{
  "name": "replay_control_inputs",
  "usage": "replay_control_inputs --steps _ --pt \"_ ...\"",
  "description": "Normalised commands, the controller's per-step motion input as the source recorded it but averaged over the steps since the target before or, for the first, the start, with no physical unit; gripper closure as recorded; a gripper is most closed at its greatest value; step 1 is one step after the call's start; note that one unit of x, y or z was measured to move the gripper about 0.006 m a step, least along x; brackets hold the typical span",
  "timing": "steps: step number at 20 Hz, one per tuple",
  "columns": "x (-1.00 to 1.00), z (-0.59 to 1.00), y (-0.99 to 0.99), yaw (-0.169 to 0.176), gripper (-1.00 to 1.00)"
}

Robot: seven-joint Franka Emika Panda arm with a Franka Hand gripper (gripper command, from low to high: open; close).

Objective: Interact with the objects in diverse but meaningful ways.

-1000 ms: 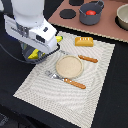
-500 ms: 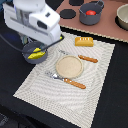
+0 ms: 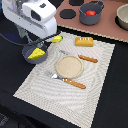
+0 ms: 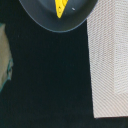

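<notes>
A yellow cheese wedge [image 3: 35, 53] lies in a grey bowl [image 3: 26, 54] at the exterior view's left; both also show in the wrist view, the cheese [image 4: 61, 7] inside the bowl [image 4: 45, 17]. A yellow banana with a green tip [image 3: 57, 39] lies beside the bowl. A golden-brown bread loaf [image 3: 84, 41] sits on the placemat's far edge. A red tomato [image 3: 90, 12] sits in a grey pot [image 3: 89, 19]. My gripper [image 3: 37, 39] hangs above the bowl under the white arm; its fingers are partly visible.
A striped placemat [image 3: 60, 97] holds a round tan plate [image 3: 69, 66], an orange-handled knife [image 3: 88, 58] and a fork [image 3: 70, 81]. A brown board [image 3: 107, 27] at the back carries the pot and a tan bowl [image 3: 123, 17].
The arm has lifted up and back from the bowl. The cheese wedge, earlier covered by the gripper, now lies uncovered in the bowl.
</notes>
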Motion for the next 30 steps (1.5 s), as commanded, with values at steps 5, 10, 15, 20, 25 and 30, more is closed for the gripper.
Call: replay_control_inputs --steps 5,10,15,20,25,30 --pt "-0.31 -0.19 0.07 -0.195 -1.0" --pt "-0.39 -0.15 0.01 -0.167 -1.0" --pt "-0.42 -0.15 -0.08 -0.128 -1.0" --pt "-0.38 -0.17 -0.14 -0.156 -1.0" --pt "-0.37 -0.19 -0.29 -0.212 -1.0" --pt "-0.4 -0.26 -0.33 -0.207 -1.0"
